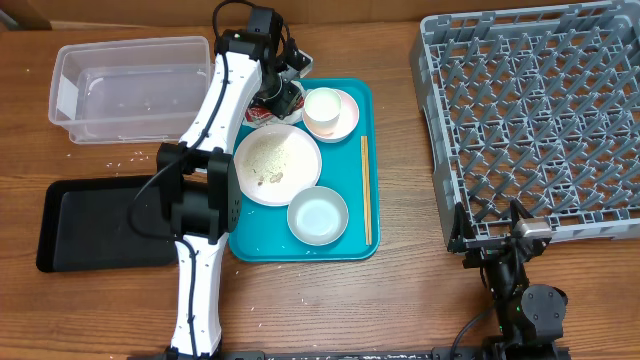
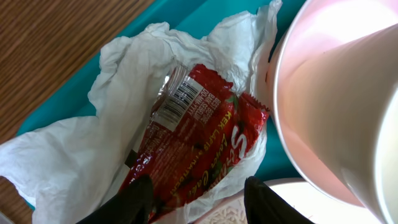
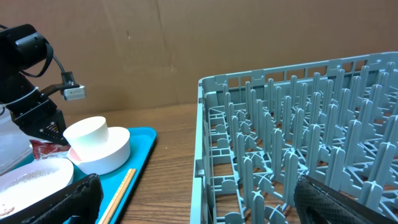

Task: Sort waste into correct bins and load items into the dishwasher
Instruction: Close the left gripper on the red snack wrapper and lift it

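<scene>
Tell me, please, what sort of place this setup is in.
Most likely a staged dish-clearing test bench rather than a real kitchen: a wooden table against a cardboard backdrop, with a grey dish rack beside a teal tray holding a soiled plate.

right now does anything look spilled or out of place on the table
No. The bare wooden table between the clear tub and the black tray is clean. Nothing stands out.
</scene>
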You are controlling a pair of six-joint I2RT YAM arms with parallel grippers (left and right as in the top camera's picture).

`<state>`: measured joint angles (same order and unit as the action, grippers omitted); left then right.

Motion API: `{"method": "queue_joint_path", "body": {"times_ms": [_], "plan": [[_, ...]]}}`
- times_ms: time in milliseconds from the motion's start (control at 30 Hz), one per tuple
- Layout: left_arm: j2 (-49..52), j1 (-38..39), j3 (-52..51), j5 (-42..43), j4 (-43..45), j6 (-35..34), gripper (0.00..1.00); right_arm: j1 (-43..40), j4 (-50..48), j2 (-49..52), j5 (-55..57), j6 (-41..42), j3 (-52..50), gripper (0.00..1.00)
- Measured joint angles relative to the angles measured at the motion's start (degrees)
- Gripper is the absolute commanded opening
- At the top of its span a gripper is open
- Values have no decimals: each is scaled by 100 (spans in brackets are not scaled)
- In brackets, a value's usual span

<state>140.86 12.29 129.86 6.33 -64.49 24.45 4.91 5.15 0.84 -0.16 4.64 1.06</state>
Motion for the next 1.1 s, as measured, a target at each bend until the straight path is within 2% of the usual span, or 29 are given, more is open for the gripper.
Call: {"method": "queue_joint_path", "body": {"times_ms": [300, 467, 800, 900, 1100], "plan": [[2, 0, -162, 2, 153, 0, 52, 0, 0, 0, 0, -2, 0, 100], [7, 0, -289, 0, 197, -2, 48, 0, 4, 0, 0, -2, 0, 100], [9, 0, -289, -15, 245, 13, 20, 0, 2, 0, 0, 0, 0, 100], [9, 0, -289, -20, 247, -7, 4, 0, 0, 0, 0, -2, 0, 100], [9, 0, -289, -22, 247, -55, 4, 0, 2, 0, 0, -2, 0, 100]]}}
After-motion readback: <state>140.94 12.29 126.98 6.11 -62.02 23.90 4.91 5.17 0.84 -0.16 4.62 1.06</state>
